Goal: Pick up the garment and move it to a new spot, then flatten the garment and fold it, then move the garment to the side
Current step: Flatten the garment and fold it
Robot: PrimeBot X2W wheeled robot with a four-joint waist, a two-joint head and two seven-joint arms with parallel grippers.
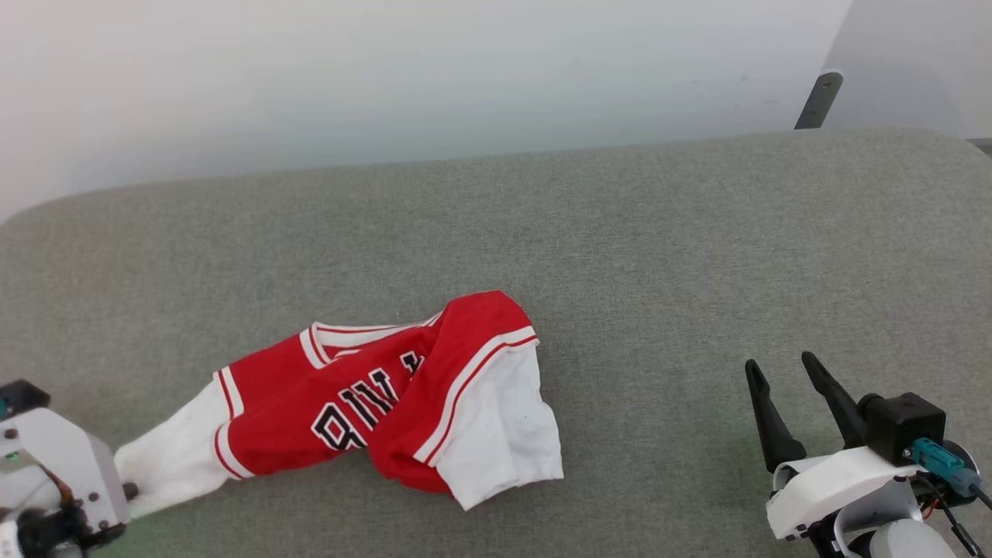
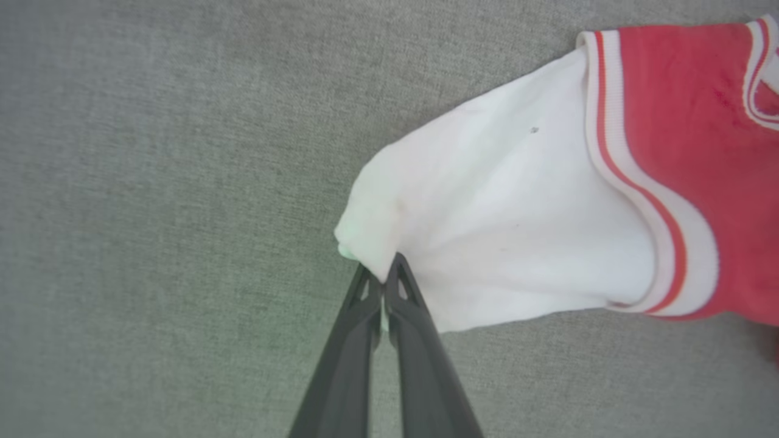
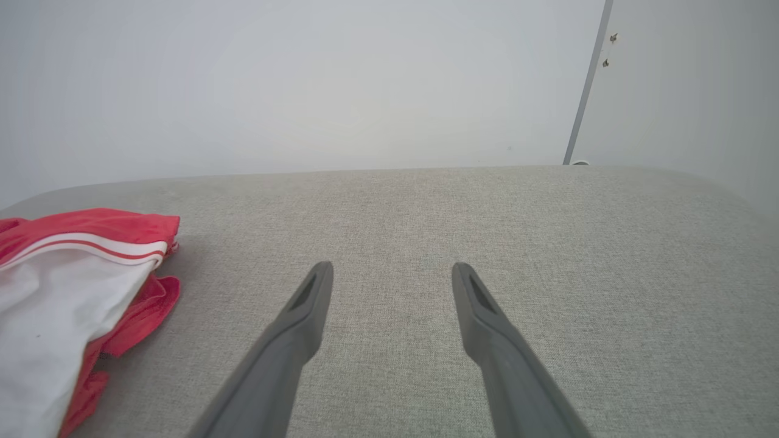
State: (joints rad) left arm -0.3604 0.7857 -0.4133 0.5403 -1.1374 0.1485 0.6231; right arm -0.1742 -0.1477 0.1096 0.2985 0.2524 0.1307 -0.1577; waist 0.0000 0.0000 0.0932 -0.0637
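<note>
Two grippers: left gripper is clamping the white sleeve tip, likely for dragging; garment is lying crumpled near-left on the grey cushion; right gripper is idling near-right, jaws apart.

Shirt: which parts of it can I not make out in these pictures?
- Letters on the shirt, head view: a red fold covers the end of the word.
- Right wrist view: the picture's left edge cuts the shirt off.
- Left gripper, left wrist view: shut on the white sleeve; how much cloth is inside the grip is hidden.
</note>
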